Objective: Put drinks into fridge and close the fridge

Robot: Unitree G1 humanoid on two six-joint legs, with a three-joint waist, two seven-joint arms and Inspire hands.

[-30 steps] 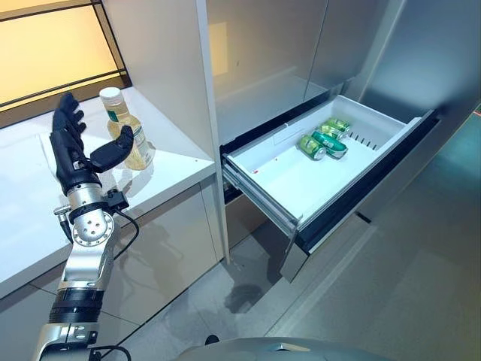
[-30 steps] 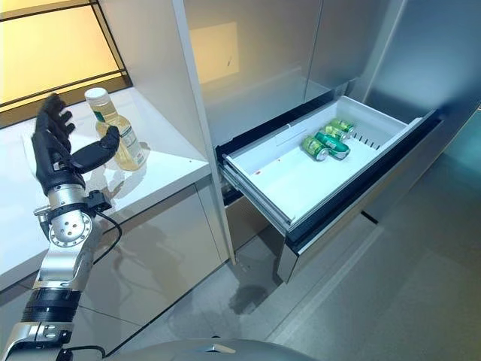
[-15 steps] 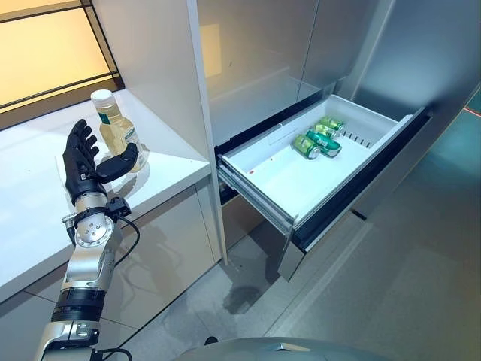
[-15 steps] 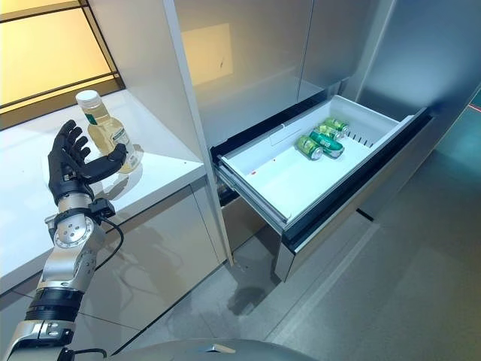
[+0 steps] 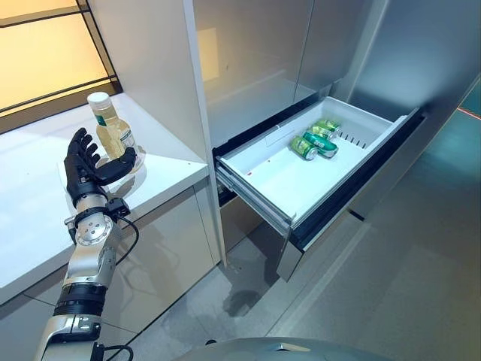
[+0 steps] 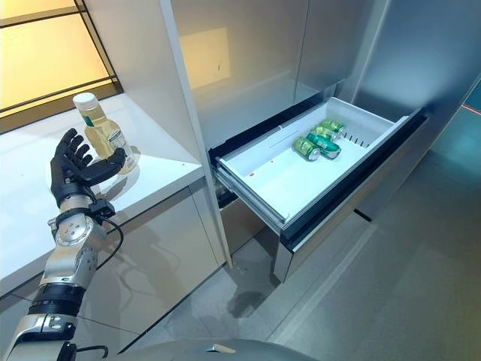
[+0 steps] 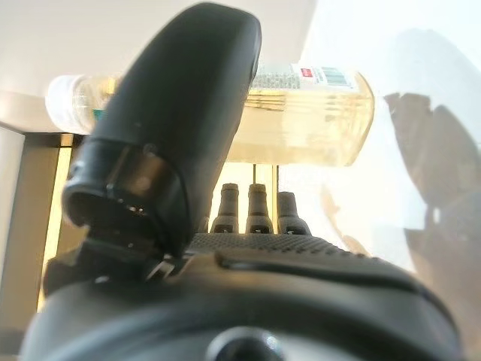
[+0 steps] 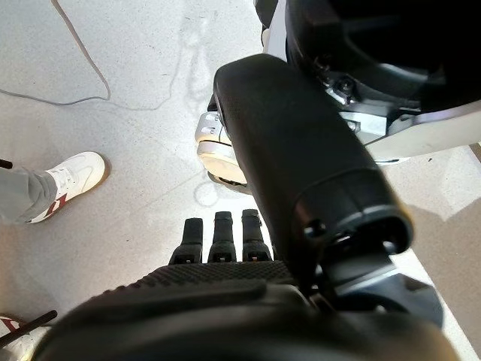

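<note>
Step in hand: reach for bottle (image 5: 110,128), upright on white counter (image 5: 30,218). Left hand (image 5: 84,171) spread wide beside it, thumb toward the bottle, nothing gripped. Right hand (image 8: 248,226) idle, fingers straight, pointing at floor. Next: close around bottle, carry to open fridge drawer (image 5: 279,180) holding cans (image 5: 314,141).

Floor: we see grey speckled stone floor (image 5: 391,286).
Counter: white glossy countertop (image 5: 30,218).
Window: warm yellow-lit pane (image 5: 37,56).
</note>
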